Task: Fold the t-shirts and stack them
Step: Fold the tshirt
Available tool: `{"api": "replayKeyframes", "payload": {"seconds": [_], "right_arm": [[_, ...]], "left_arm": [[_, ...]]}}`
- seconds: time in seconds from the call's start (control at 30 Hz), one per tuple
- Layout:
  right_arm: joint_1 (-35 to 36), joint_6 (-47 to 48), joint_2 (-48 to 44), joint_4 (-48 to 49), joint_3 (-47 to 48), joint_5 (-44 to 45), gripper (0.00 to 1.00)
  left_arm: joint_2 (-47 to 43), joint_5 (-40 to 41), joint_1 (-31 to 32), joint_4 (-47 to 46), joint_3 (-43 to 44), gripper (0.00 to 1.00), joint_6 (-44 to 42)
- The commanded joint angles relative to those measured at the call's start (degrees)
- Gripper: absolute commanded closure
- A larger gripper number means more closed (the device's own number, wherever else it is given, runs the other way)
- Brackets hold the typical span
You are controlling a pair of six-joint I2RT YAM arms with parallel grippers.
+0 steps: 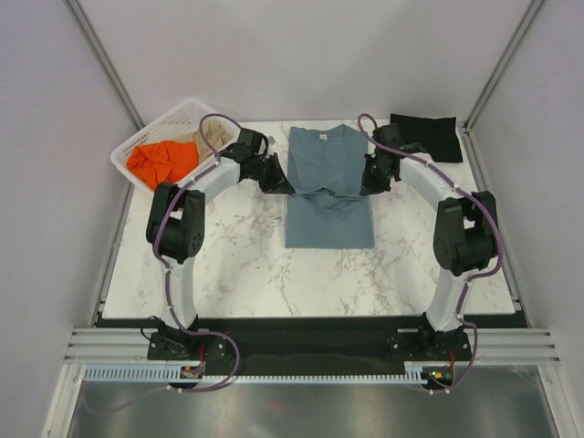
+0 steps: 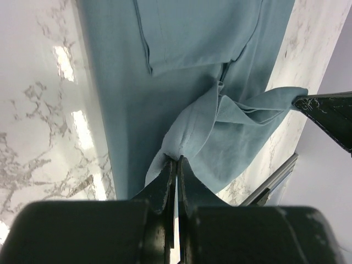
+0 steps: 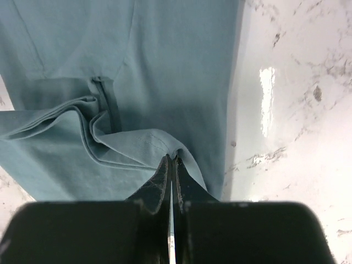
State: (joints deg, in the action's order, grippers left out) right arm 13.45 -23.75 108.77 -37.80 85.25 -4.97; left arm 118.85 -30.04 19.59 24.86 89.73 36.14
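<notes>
The slate blue-grey cloth t-shirt (image 1: 328, 196) lies in the middle of the white marble-patterned table (image 1: 237, 260), nearer the far edge. Its collar points to the far edge and its hem toward the arms. The left gripper (image 1: 277, 182) is pinched fully closed on a bunch of cloth at the shirt's left edge. The right gripper (image 1: 370, 181) is clamped the same way on the right edge. In each wrist view the fingertips meet with a small peak of fabric caught between them.

The shirt looks light and thoroughly limp: it puckers into soft folds around each pinch and sags between them. I'd judge it will drape rather than hold a shape. The hold therefore belongs at matching points on opposite edges, with every layer caught and the cloth kept taut between the arms. A thin pinch could let one layer slip free.

The tabletop is hard and glossy with lamp glare on it, so cloth should slide easily across it. At the far right corner a black t-shirt (image 1: 424, 137) lies as a flat dark rectangle. At the far left corner a white plastic lattice basket (image 1: 146, 130) holds a crumpled orange t-shirt (image 1: 162, 161) and a beige t-shirt (image 1: 212, 135). Pale walls close in on the left, right and far sides, leaving little room beyond the table edges.
</notes>
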Motion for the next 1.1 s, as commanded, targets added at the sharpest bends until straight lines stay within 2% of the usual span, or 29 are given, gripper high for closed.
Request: {"api": "replayKeyframes", "payload": {"seconds": [0.0,0.5,0.77,1.0,1.07], "right_arm": [[-1.3,1.3,1.2,-0.3,4.4,-1.3,1.00],[-5.2,3.0,8.5,1.4,10.4,-3.8,1.00],[-5.5,3.7,10.8,2.2,14.2,-4.0,1.00],[-5.7,4.0,13.7,2.4,17.6,-3.6,0.99],[-5.9,4.0,14.9,2.4,18.5,-3.5,0.97]], "left_arm": [[1.4,-1.9,-1.1,-0.1,5.0,0.98,-1.8],[11.1,-4.9,-2.9,0.0,15.6,0.98,0.2],[12.5,1.8,-3.7,0.1,17.8,0.98,0.1],[17.0,-1.1,-4.0,0.1,22.5,0.98,0.4],[17.7,-1.4,-4.0,0.1,22.9,0.95,0.5]]}}
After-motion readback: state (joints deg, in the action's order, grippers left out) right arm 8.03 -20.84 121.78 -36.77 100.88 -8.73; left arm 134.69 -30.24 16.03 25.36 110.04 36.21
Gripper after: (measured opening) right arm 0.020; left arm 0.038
